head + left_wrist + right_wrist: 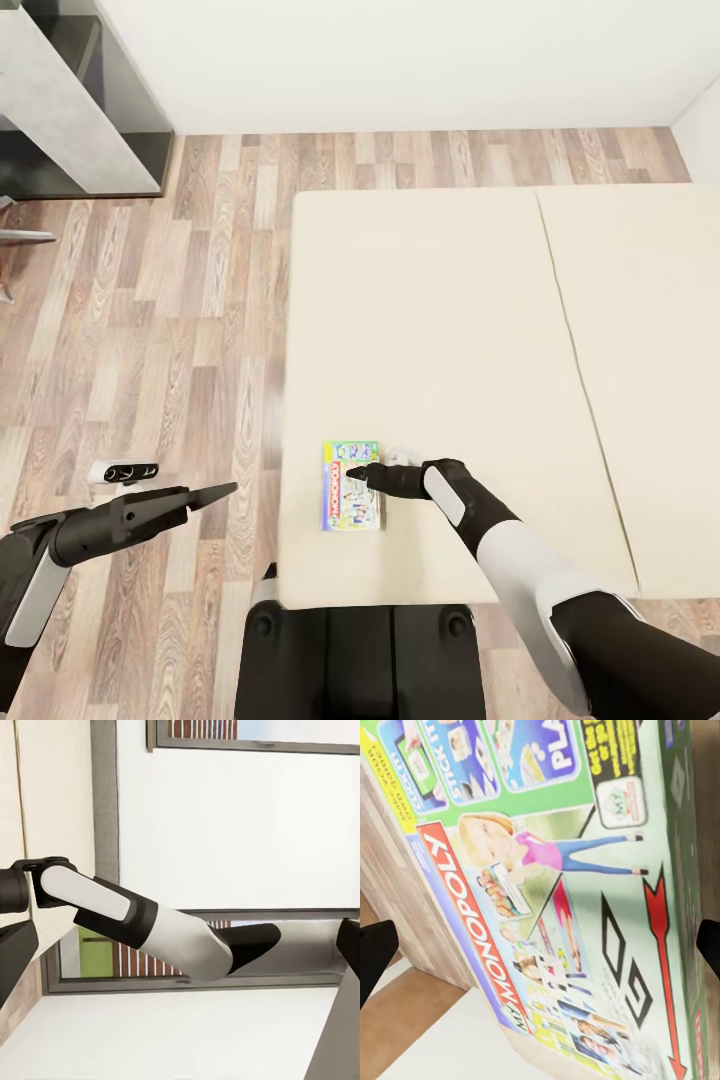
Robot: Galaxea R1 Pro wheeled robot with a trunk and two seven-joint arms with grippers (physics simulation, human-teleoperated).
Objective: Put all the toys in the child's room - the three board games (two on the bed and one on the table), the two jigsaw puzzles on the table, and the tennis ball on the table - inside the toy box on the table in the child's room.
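Right claw (352, 472) spread over the green-and-red Monopoly board game (350, 487) on the bed (450, 330).

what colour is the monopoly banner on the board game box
Red with white letters, on the board game; clearest in the right wrist view.

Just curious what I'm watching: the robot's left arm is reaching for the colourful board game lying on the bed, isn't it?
Not quite: it is the right gripper that reaches the board game on the bed, as the head view shows. The left gripper hangs over the wooden floor beside the bed.
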